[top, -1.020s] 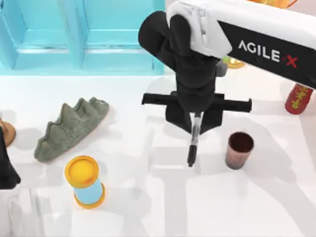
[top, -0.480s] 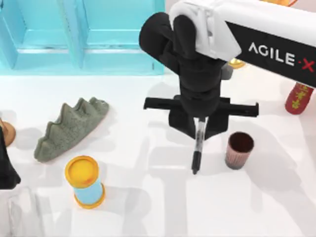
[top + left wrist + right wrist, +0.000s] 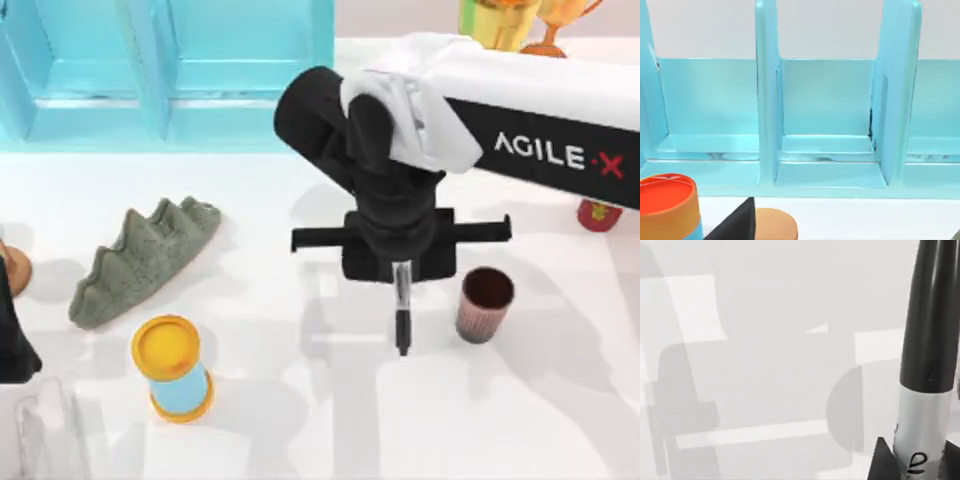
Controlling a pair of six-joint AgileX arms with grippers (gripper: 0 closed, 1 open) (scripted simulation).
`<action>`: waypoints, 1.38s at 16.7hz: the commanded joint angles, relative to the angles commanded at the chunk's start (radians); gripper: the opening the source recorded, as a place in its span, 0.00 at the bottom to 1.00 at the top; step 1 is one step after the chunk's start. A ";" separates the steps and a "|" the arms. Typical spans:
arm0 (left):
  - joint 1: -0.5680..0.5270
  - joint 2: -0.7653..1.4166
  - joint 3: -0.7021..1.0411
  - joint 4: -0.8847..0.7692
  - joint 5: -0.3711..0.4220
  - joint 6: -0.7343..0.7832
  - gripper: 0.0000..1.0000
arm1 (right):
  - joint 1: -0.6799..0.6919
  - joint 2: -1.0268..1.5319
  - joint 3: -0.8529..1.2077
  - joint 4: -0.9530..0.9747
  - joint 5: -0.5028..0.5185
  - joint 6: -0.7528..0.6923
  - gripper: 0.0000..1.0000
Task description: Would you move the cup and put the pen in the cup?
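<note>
In the top view the ribbed pinkish-brown cup [image 3: 485, 304] stands upright on the white table, right of centre. My right gripper [image 3: 402, 268] is shut on the pen [image 3: 402, 312], a slim black marker with a white band, which hangs point-down just left of the cup and apart from it. The right wrist view shows the pen [image 3: 927, 360] up close, black end away from the camera, with a dark fingertip [image 3: 882, 462] at its white band, above bare table. My left arm [image 3: 12, 330] is parked at the table's left edge.
A blue cylinder with yellow-orange rims [image 3: 172, 367] stands at front left, a grey-green spiky object [image 3: 140, 258] behind it. A turquoise shelf unit [image 3: 165, 70] lines the back left. Gold trophies [image 3: 510, 20] and a red can [image 3: 598, 214] sit at back right.
My right gripper has carried the pen slightly to the right and toward the front, closer to the cup. The cup has not moved.
</note>
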 joint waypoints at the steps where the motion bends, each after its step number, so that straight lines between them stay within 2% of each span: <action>1: 0.000 0.000 0.000 0.000 0.000 0.000 1.00 | 0.009 -0.016 -0.036 0.072 0.036 -0.031 0.00; 7: 0.000 0.000 0.000 0.000 0.000 0.000 1.00 | 0.082 -0.150 -0.299 0.635 0.302 -0.267 0.00; 18: 0.000 0.000 0.000 0.000 0.000 0.000 1.00 | 0.270 -0.402 -0.844 1.805 0.876 -0.797 0.00; 23: 0.000 0.000 0.000 0.000 0.000 0.000 1.00 | 0.347 -0.481 -1.034 2.217 1.092 -0.998 0.00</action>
